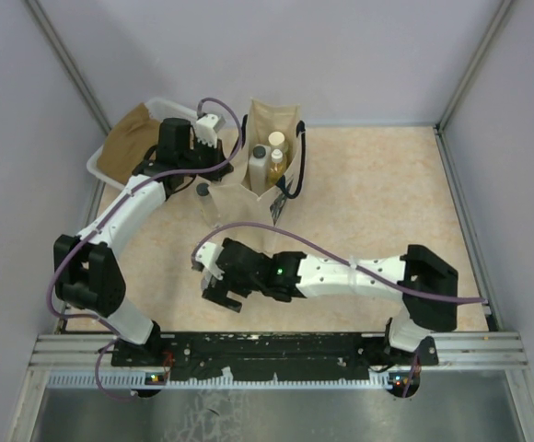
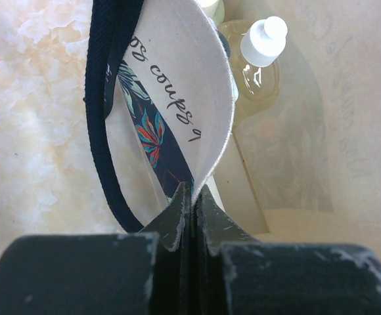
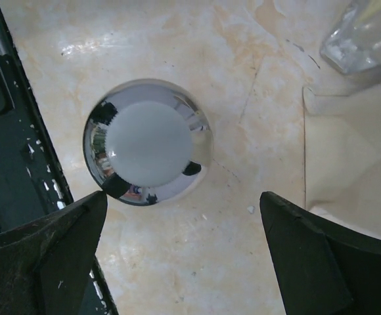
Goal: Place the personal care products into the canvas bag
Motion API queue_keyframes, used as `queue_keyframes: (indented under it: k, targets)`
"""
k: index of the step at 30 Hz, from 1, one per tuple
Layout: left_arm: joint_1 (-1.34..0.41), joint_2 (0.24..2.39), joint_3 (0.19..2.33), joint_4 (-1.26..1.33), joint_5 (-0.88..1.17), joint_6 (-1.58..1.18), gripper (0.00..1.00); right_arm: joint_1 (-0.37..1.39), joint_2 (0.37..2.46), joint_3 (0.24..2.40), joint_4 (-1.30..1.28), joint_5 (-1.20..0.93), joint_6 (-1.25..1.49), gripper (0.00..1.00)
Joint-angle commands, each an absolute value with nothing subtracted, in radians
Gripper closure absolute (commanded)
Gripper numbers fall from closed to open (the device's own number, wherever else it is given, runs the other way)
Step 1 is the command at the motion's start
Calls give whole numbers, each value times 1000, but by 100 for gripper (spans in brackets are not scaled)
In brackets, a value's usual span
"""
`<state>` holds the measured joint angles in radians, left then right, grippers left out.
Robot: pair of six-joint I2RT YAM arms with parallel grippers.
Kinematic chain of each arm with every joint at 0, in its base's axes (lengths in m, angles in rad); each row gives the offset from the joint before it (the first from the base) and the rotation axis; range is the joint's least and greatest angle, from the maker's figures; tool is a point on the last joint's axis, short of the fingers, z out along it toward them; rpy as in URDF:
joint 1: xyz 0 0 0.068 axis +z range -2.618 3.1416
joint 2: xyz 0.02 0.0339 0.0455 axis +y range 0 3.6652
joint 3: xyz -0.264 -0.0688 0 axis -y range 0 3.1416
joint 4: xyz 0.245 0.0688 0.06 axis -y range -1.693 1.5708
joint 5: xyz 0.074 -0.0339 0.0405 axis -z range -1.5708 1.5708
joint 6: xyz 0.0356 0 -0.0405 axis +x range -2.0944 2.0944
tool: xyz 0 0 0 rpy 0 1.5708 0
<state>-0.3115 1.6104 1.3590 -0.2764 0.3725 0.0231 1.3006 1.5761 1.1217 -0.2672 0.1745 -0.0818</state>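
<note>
Bottle four of five is my target. The silvery round bottle (image 3: 148, 141) with the white cap stands upright on the table (image 3: 197, 39) beneath my right claw (image 3: 182, 200). That claw's fingers are spread wide and touch nothing. The bottle is not centred in the gap but sits nearer one finger and a little ahead of the tips.

The slim clear bottle (image 3: 368, 33) stands just beyond, on the table close against the canvas bag (image 1: 272, 120). Inside the bag the overhead view shows three caps, among them the amber bottle (image 2: 259, 72) with its white top. My left claw (image 2: 192, 193) is pinched shut on the bag's rim beside the black handle (image 2: 102, 98), holding the mouth open.

I judge three products packed and two left, with this pick not yet begun. Next I need to shift the right claw until the bottle sits midway between the fingers, then drop low around the body and close firmly. The mirrored curve looks likely to slip. After that I lift it clear of the slim bottle and carry it over the open mouth while the left claw holds the rim.
</note>
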Motion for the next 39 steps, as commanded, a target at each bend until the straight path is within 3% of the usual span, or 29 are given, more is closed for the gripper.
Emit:
queue_keyframes:
  k: [1, 14, 39]
  targets:
    - [-302, 1626, 1375, -297, 372, 45, 100, 1312, 1631, 1302, -386, 111, -132, 1]
    - [-295, 1616, 1371, -313, 380, 57, 100, 1310, 1843, 1508, -634, 97, -205, 1]
    - [-278, 1615, 1345, -296, 406, 58, 100, 1310, 1845, 1540, -513, 109, -245, 1]
